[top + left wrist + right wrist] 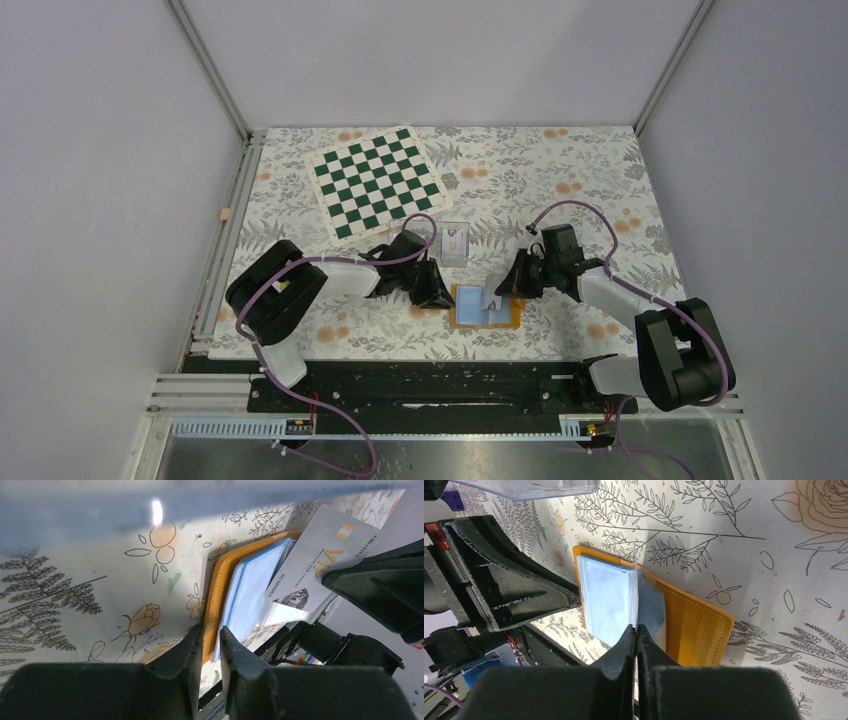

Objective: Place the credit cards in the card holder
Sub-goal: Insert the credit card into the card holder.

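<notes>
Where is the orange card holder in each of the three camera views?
Top external: card holder just below the picture's centre.
Left wrist: card holder centre, orange edge running to the bottom.
Right wrist: card holder centre, blue sleeves left, orange cover right.
Shared landmark: the white card held at its blue sleeves.

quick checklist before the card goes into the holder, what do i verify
1. Card clamped in the right pincer: ok.
2. Card holder lying open, blue sleeves facing up: ok.
3. Holder's edge sits between the left pincer fingers: ok. Whether the grip is firm: cannot tell.
4. Card's edge lined up with a sleeve opening: cannot tell.
5. Clear box apart from the holder: ok.
</notes>
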Motion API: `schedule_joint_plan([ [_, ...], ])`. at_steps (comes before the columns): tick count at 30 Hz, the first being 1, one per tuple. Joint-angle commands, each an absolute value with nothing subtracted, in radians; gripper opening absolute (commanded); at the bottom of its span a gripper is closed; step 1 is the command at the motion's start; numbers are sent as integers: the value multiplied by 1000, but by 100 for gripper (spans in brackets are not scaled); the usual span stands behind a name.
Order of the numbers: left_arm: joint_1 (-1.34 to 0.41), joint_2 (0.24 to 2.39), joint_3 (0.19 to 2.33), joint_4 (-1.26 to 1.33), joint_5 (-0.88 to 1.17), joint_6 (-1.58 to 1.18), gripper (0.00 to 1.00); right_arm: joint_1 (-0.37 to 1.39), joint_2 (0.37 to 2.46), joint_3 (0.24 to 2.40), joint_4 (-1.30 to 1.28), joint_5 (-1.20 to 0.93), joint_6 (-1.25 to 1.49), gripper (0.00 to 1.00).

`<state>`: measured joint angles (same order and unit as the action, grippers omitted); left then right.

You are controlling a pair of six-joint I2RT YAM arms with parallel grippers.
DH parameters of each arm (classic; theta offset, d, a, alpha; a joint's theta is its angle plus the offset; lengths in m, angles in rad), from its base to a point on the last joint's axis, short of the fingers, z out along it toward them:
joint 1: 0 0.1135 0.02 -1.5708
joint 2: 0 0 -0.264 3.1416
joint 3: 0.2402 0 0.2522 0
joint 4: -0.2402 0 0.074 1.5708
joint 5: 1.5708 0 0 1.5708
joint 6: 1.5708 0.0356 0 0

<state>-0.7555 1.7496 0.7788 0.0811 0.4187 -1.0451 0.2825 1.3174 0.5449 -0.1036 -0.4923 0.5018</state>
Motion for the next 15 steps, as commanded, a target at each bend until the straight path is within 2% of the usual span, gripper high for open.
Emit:
schedule_joint_plan([
  [1,-766,1791,795,35,389,-1049,19,279,1330,529,-53,-513,516,0],
  [15,-777,1817,812,2,378,-1036,14,280,1304,481,-29,-592,576,0],
])
